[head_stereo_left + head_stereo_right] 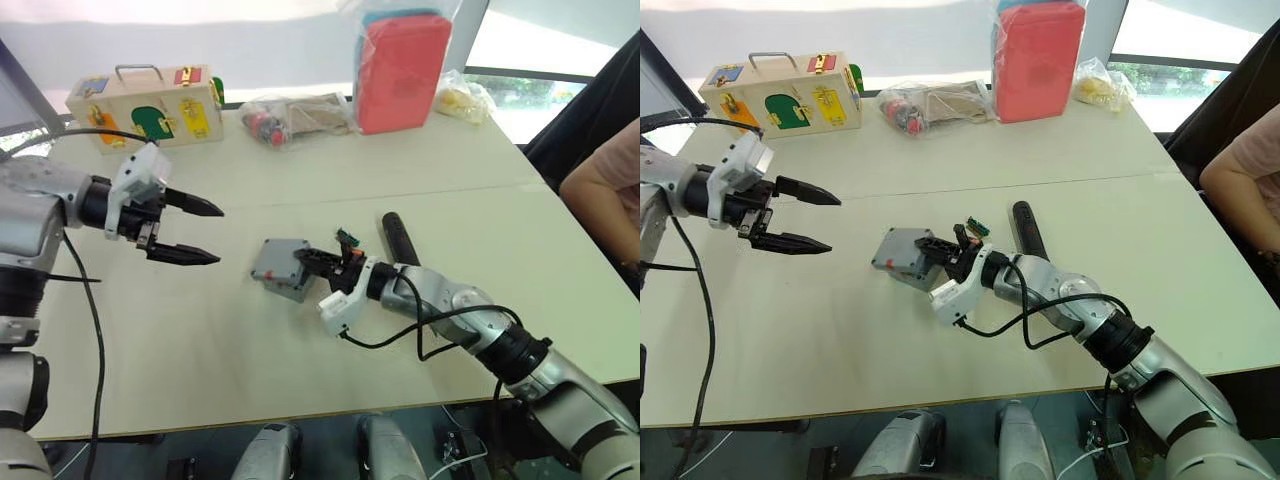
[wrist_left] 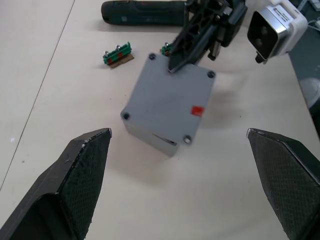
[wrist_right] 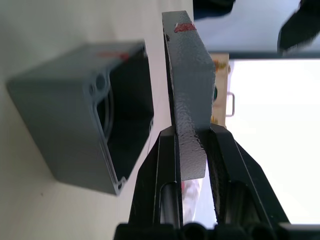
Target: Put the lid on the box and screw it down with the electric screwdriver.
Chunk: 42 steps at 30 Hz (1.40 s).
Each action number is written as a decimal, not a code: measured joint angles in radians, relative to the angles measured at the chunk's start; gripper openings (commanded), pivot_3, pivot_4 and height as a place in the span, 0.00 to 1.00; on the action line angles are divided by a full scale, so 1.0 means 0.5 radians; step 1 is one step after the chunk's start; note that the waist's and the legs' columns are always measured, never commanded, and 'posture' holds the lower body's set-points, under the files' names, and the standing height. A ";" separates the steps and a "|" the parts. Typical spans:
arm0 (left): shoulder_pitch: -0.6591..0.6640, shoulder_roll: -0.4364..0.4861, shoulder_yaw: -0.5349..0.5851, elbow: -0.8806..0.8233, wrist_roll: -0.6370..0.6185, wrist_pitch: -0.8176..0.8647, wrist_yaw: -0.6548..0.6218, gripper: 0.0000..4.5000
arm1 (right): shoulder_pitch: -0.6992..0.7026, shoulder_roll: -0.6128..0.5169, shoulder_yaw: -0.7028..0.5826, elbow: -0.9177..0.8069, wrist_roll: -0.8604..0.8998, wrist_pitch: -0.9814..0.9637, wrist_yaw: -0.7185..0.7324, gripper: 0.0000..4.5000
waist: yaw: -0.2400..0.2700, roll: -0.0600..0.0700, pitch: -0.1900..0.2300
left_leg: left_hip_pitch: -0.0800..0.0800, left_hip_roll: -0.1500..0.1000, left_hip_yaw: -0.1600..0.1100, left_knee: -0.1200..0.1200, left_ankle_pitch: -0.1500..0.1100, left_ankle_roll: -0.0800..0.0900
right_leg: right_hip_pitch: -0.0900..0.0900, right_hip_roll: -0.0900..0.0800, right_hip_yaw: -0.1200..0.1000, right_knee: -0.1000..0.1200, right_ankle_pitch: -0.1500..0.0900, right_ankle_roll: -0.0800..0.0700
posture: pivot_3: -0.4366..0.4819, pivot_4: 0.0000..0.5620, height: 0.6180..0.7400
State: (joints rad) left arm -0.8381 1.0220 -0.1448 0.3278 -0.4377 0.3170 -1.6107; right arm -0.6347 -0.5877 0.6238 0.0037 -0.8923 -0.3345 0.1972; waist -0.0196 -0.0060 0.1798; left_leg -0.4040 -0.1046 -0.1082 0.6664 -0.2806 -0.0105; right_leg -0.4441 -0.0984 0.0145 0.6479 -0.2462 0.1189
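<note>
The grey lid [image 3: 190, 75] is pinched by its edge in my right gripper [image 3: 192, 132], which is shut on it. It hangs just over the open top of the grey box [image 3: 60, 115], slightly tilted, with a gap between them. The box stands mid-table, and a red mark shows on its side. In the left wrist view the lid [image 2: 165, 95] hides most of the box [image 2: 150, 141]. The black electric screwdriver [image 1: 398, 240] lies on the table just behind my right wrist. My left gripper [image 1: 220, 235] hovers open to the left of the box, holding nothing.
A small green terminal block [image 2: 118, 54] lies beside the box. At the table's far edge stand a wooden box with coloured doors [image 1: 145, 105], plastic bags [image 1: 295, 115] and an upright red pack [image 1: 402, 70]. A person's arm [image 1: 605, 185] is at the right.
</note>
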 measured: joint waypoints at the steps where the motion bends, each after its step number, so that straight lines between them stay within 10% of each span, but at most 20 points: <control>1: -0.001 0.001 0.000 0.012 0.001 -0.005 0.000 0.99 | 0.030 0.020 -0.014 -0.003 -0.024 0.029 0.000 0.04 | -0.001 0.000 0.000 | 0.000 0.000 0.000 0.000 0.000 0.000 | 0.000 0.000 0.000 0.000 0.000 0.000 | 0.48 0.27 1.00; 42: 0.008 -0.097 0.041 -0.042 0.072 0.015 0.002 0.99 | 0.317 0.199 -0.107 -0.155 -0.324 0.214 0.015 0.04 | 0.000 -0.001 0.000 | 0.001 0.000 0.000 0.002 0.000 0.000 | 0.001 0.000 0.001 0.002 0.000 0.000 | 0.48 0.27 1.00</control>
State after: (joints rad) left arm -0.8340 0.9735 -0.1243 0.3069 -0.4020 0.3247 -1.6097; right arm -0.4764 -0.4884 0.5705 -0.0737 -1.0543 -0.2276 0.2049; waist -0.0194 -0.0064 0.1796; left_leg -0.4037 -0.1045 -0.1083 0.6672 -0.2806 -0.0105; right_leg -0.4438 -0.0982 0.0148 0.6490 -0.2462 0.1189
